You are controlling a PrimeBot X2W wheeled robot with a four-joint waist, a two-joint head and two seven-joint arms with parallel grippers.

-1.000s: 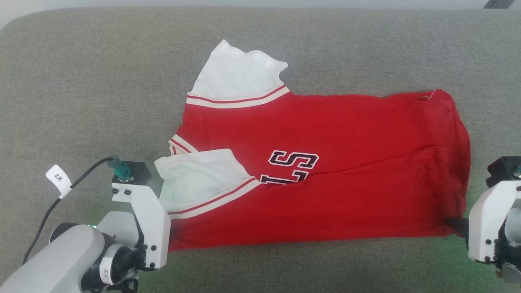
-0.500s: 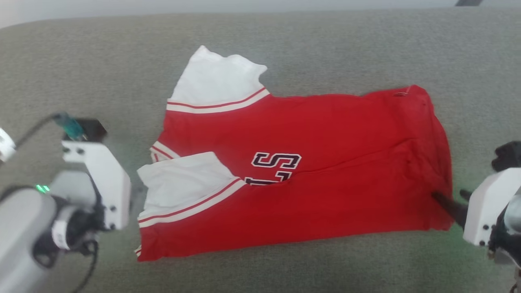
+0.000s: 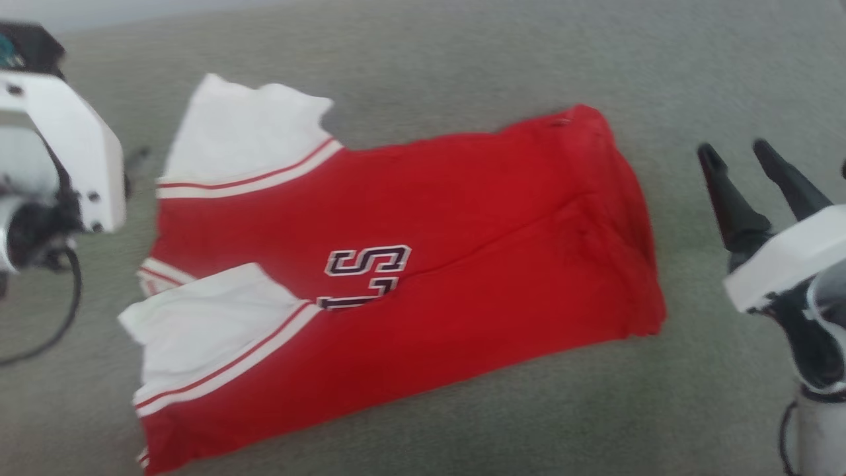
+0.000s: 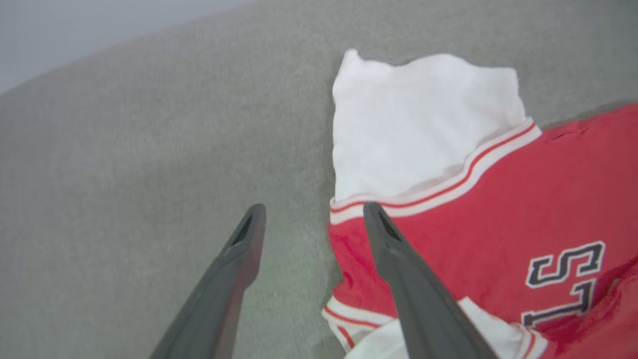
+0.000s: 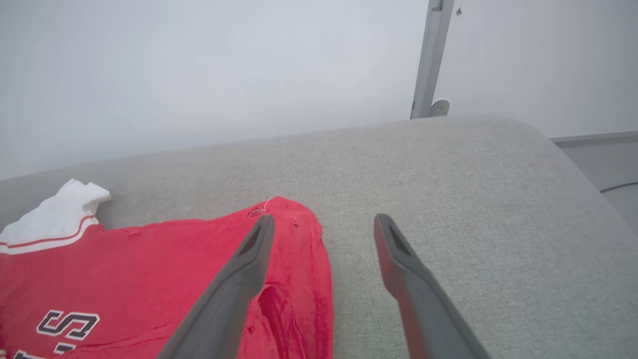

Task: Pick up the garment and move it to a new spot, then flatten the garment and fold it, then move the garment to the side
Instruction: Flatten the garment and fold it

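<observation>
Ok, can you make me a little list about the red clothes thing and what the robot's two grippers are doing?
Garment: red, lying spread on the surface, not held
Fold: an edge runs across the red part and hides some of the lettering
White panels: two, with striped bands, at the robot's left end
Surface: grey fabric cushion
Left gripper: open, empty, by the white-panelled end
Right gripper: open, empty, off the plain red end, apart from the cloth
</observation>
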